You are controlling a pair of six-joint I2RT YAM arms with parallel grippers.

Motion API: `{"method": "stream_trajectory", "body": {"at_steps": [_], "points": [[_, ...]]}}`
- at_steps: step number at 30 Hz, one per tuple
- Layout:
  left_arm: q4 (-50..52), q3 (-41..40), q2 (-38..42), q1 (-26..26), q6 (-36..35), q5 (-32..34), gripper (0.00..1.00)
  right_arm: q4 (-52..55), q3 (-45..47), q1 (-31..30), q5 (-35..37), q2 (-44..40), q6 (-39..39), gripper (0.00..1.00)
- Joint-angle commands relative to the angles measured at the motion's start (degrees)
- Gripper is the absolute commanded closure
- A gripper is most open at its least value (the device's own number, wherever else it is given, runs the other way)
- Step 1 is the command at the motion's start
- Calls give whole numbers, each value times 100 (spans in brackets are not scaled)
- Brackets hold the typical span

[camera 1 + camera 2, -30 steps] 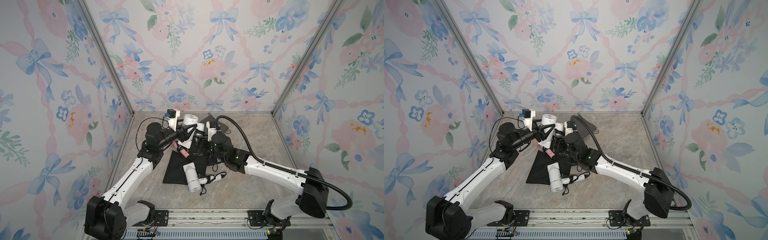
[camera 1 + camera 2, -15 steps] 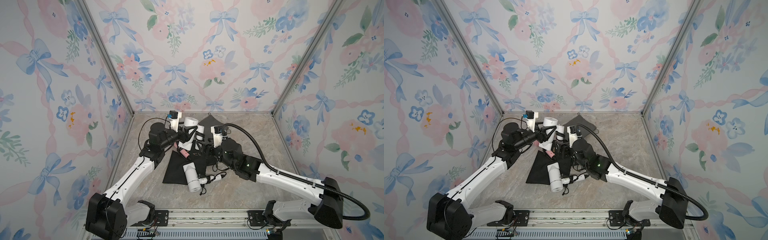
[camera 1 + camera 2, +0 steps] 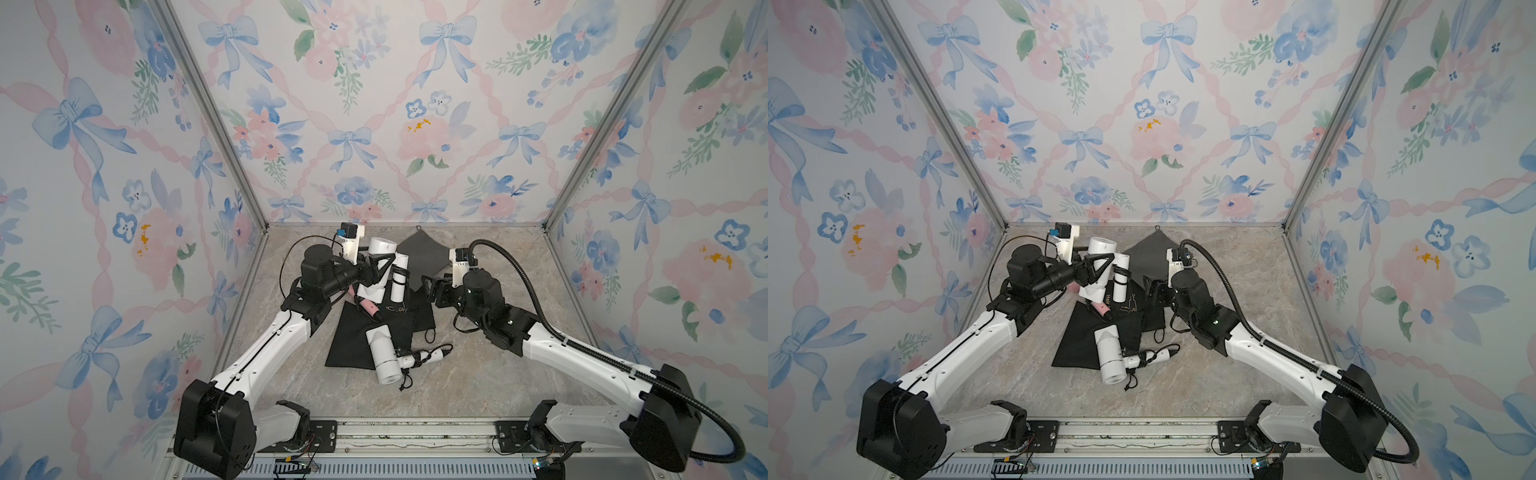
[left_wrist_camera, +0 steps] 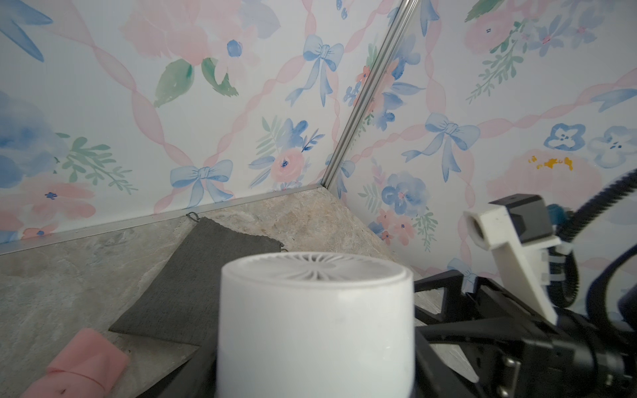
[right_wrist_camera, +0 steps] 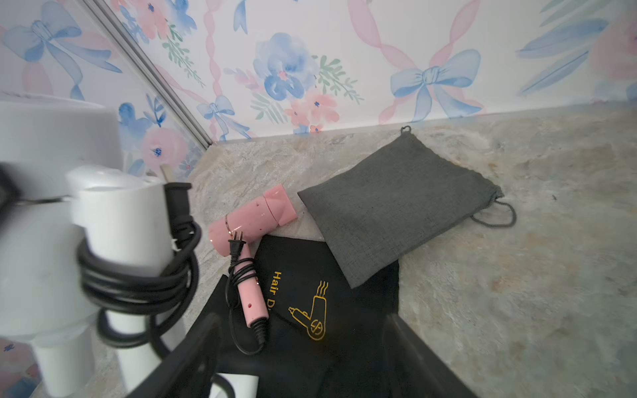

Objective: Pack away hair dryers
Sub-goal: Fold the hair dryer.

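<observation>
Marbled tabletop (image 3: 478, 374), floral walls (image 3: 374, 104) | left gripper (image 3: 382, 266) clamped white hair dryer (image 3: 381, 246) by barrel | right gripper (image 3: 434, 289) stood spread over black pouch (image 3: 353, 340)

Three walls (image 3: 374, 104) in pastel wallpaper: blue bows, pink ribbons, flowers. Aluminium corner posts (image 3: 212, 120). Beige-grey marble-look bench (image 3: 478, 374), metal rail (image 3: 415, 432) along front edge. Light even, soft

Pink dryer (image 3: 368, 307) partly behind upright white dryer (image 3: 383, 246)
</observation>
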State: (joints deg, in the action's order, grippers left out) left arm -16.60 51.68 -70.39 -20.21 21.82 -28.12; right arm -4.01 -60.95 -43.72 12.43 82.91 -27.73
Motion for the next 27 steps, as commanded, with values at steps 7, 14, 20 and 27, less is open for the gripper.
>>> {"method": "stream_trajectory", "body": {"at_steps": [7, 14, 20, 27], "points": [[-496, 218, 51, 35, 252, -282, 79, -614, -643, -184, -850, 1103, -275, 24], [-525, 185, 46, 36, 259, -325, 79, -614, -1058, -543, -921, 1456, -232, 24], [-545, 182, 36, 35, 261, -347, 79, -648, -1149, -680, -988, 1595, -286, 24], [-556, 149, 70, 35, 261, -304, 79, -600, -1297, -770, -856, 1688, -292, 23]]}}
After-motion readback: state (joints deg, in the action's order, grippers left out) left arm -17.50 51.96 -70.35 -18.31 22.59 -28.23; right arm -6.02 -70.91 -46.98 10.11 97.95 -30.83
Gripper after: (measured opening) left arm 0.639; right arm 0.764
